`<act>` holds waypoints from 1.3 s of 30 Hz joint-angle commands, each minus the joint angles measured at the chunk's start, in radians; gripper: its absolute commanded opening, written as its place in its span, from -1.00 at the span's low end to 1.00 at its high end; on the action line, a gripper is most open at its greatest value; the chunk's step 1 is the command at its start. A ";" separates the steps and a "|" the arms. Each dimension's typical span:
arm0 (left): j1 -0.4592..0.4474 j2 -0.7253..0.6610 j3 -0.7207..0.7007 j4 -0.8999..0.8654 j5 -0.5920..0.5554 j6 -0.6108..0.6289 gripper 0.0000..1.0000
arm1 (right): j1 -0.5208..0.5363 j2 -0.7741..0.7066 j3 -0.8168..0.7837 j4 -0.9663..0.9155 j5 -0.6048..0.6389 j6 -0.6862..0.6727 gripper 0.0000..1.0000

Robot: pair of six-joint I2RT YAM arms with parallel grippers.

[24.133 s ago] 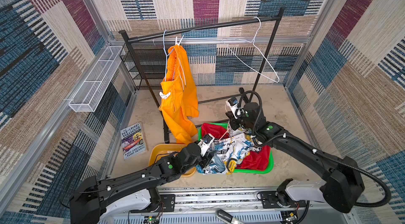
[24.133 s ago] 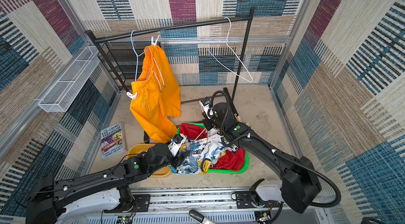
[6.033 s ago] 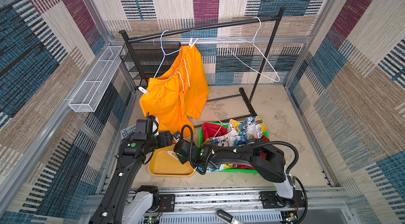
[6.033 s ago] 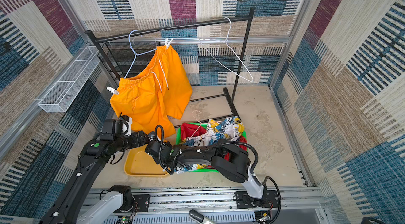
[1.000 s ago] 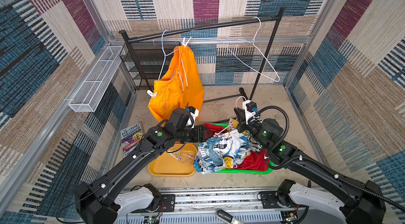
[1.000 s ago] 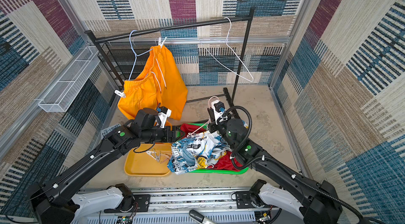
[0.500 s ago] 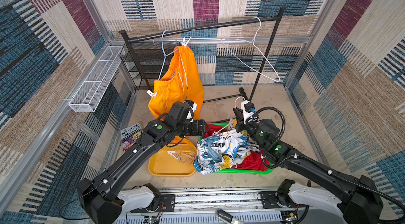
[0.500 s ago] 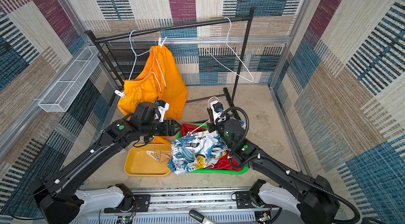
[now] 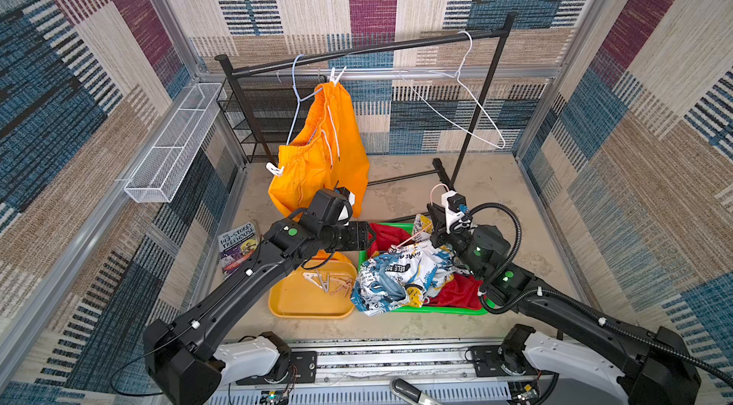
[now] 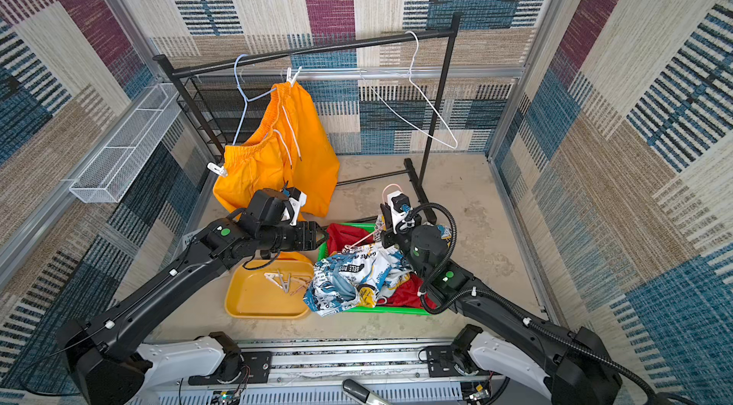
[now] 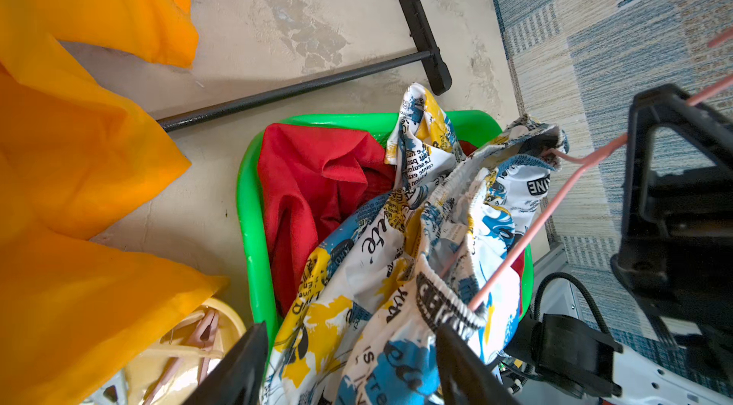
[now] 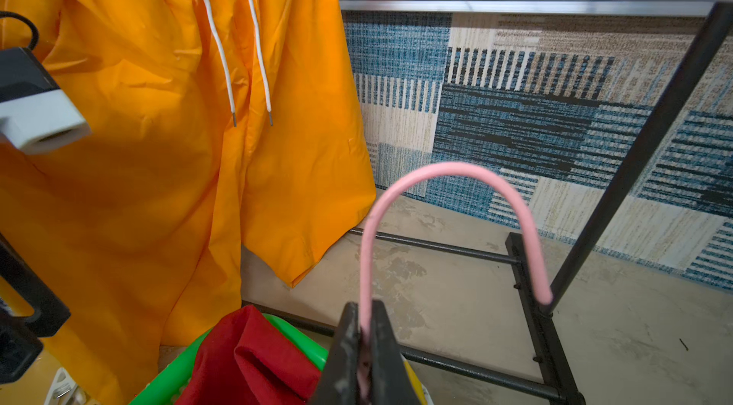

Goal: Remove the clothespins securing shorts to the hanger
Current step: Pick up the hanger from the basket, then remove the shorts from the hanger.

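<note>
Orange shorts point(image 9: 317, 161) hang from a pale hanger point(image 9: 295, 89) on the rack. One white clothespin point(image 9: 337, 76) sits at their top corner and another point(image 9: 274, 169) at their lower waist corner. Printed white shorts point(image 9: 400, 276) droop from a pink hanger point(image 12: 436, 173) over the green tray point(image 11: 248, 204), where red shorts point(image 11: 309, 193) lie. My right gripper point(image 12: 365, 315) is shut on the pink hanger's neck. My left gripper point(image 11: 349, 343) stands open at the tray's left edge, its fingers on either side of the printed cloth, apart from it.
A yellow tray point(image 9: 301, 304) left of the green one holds several loose clothespins point(image 9: 329, 282). The black rack point(image 9: 357, 51) carries an empty white hanger point(image 9: 468, 105). A book point(image 9: 238, 244) lies on the floor at left, below a wire basket point(image 9: 174, 141) on the wall.
My left gripper has risen and moved slightly left, and its jaws have widened slightly. The right gripper still holds the pink hanger in nearly the same place.
</note>
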 commanded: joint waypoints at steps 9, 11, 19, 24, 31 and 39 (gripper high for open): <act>-0.019 0.088 0.025 -0.012 0.068 -0.004 0.36 | 0.001 -0.027 -0.021 0.020 0.004 0.006 -1.00; -0.029 0.097 0.034 -0.012 0.072 -0.004 0.36 | 0.001 -0.029 -0.024 0.023 0.001 0.003 -1.00; -0.082 0.072 0.072 0.000 0.087 0.096 0.39 | 0.001 -0.005 -0.010 0.005 -0.008 0.008 -1.00; -0.108 0.071 0.061 0.001 0.124 0.237 0.28 | 0.000 0.026 0.021 -0.025 -0.011 0.017 -1.00; -0.139 0.080 0.055 0.013 0.075 0.352 0.19 | 0.001 0.032 0.031 -0.034 -0.026 0.025 -1.00; -0.158 0.114 0.056 0.051 0.051 0.380 0.11 | 0.001 0.042 0.040 -0.043 -0.038 0.031 -1.00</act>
